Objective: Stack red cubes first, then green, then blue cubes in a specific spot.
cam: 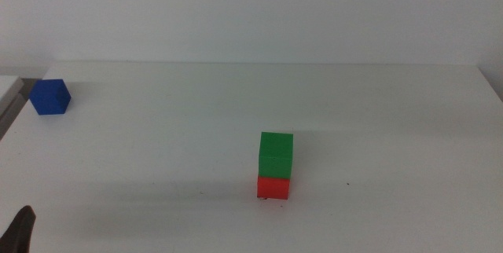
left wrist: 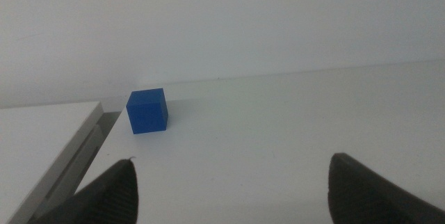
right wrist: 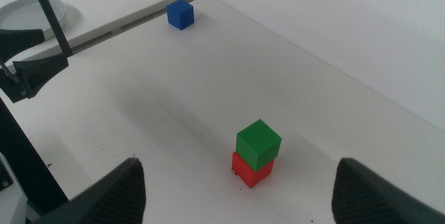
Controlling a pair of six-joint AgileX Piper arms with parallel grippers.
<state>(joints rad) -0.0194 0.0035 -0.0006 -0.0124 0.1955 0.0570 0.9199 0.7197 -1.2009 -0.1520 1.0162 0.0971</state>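
Left wrist: blue cube [left wrist: 148, 110] beyond open jaws

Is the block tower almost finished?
Nearly. Done: the green cube sits on the red cube by the pen marks. In hand: nothing; the left gripper is open and faces the blue cube, which stands alone at the far left table edge. The right gripper waits open. Left: blue on top.

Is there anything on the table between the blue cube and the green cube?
No. In the middle view, only bare white table lies between the blue cube and the green cube.
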